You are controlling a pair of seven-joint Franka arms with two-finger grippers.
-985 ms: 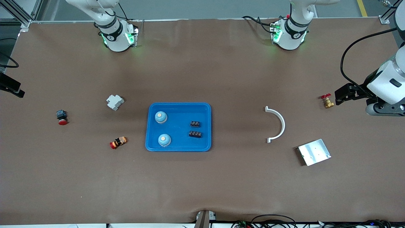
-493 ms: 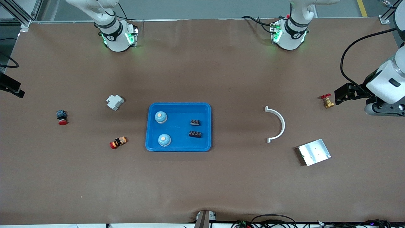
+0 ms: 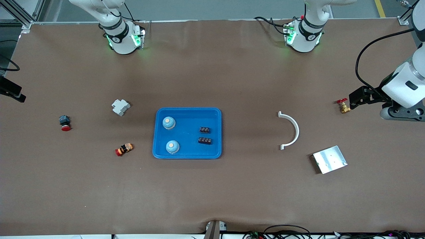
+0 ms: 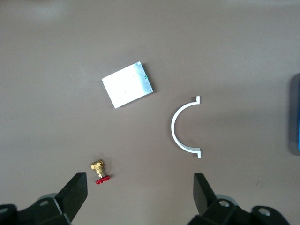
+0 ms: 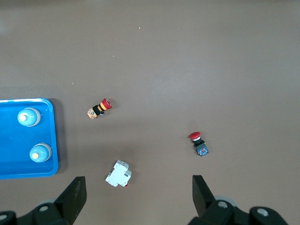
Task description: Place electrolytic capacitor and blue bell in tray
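In the blue tray [image 3: 187, 132] sit both blue bells [image 3: 169, 122]; my spread, empty left tool [image 4: 140, 199] and right tool [image 5: 139, 199] hang well clear of the loaded tray.

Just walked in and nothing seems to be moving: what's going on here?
Neither arm holds anything. The left gripper hangs open over the left arm's end of the table, near a small brass valve. The right gripper is open too. The blue tray already holds two blue bells and two black parts.

From where I stand, no writing, label, brand or number can be read on anything here.
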